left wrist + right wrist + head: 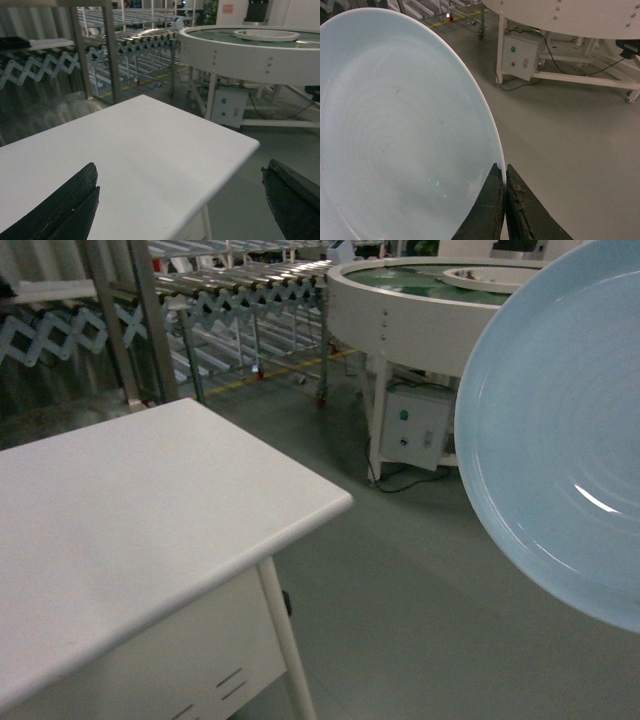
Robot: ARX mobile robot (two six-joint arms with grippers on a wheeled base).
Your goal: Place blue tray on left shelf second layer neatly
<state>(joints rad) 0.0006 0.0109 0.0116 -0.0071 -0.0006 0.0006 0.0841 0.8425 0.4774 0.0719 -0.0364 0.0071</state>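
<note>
From the head we see the glossy, round blue tray (560, 440) raised at 3 o'clock beside the smooth white bench (130, 510); our left gripper (180, 200) gapes wide above it; our right gripper (504, 192) pinches the tray's rim.

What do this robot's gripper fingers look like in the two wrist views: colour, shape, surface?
Left gripper: two dark, near-black fingers, tapering, with a lengthwise seam or groove. Right gripper: the same dark tapered fingers, wedge-shaped, with a rough, scuffed, speckled surface. No cables, markings or arm links show.
</note>
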